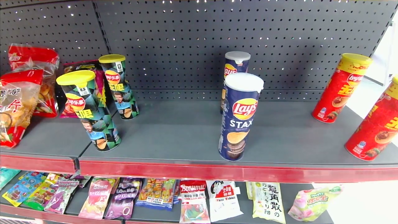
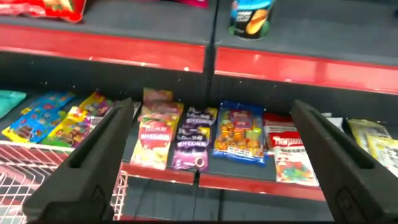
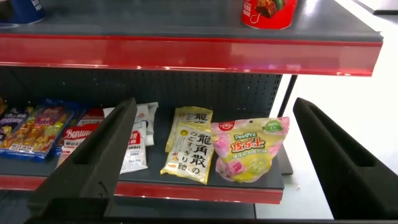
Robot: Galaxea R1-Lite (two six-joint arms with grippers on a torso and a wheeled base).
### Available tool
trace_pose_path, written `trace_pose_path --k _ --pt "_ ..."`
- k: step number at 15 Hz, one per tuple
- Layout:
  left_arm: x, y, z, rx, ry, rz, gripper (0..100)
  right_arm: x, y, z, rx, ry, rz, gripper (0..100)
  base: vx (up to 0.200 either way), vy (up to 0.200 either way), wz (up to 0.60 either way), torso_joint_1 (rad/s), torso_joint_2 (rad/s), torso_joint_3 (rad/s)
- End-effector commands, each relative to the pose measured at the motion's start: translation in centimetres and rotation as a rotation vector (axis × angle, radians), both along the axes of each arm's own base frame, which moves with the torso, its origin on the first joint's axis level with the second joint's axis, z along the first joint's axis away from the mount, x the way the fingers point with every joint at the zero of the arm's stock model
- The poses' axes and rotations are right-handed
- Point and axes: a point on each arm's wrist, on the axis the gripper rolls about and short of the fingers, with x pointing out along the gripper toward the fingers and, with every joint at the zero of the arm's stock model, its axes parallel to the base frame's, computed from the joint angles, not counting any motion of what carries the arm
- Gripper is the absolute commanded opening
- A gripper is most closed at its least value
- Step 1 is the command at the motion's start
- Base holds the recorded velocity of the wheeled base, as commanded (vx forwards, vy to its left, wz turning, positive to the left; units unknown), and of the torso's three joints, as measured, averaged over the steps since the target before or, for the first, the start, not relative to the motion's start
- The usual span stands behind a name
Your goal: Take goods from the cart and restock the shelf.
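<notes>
Wide-open empty left gripper (image 2: 212, 104), right gripper (image 3: 216, 102) before flat sweet packets (image 2: 193, 137); grey metal shelf (image 1: 174, 130): two navy tubes (image 1: 239, 118) (image 1: 235, 70), two green tubes (image 1: 90, 109) (image 1: 119, 85), two red tubes (image 1: 342, 87) (image 1: 377, 124).

The head camera looked forward and down from close by onto the upper shelf (image 1: 186, 133), catching the lower shelf (image 1: 246, 209) beneath it. Both wrist cameras sat above the upper shelf's level, facing the lower shelf: the left one in front of the upper shelf's left part, the right one in front of its right end. All three shared the red-and-white bag (image 1: 192, 199) beneath the upper shelf.
</notes>
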Motion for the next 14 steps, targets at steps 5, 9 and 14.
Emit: trace_pose_path --k 5,9,14 --pt "1.8 -0.4 -3.8 0.027 -0.003 -0.138 100 0.0 0.0 0.0 -0.001 0.001 0.002 100 0.000 0.000 0.00 0.000 0.00 0.000" --pt "1.8 -0.5 -3.8 0.035 0.006 0.035 100 0.0 0.0 0.0 0.000 0.001 0.002 100 0.000 0.000 0.00 0.000 0.00 0.000" --pt "1.2 -0.6 -4.0 0.065 -0.077 -0.106 100 0.0 0.0 0.0 0.000 0.001 0.003 100 0.000 0.000 0.00 0.000 0.00 0.000"
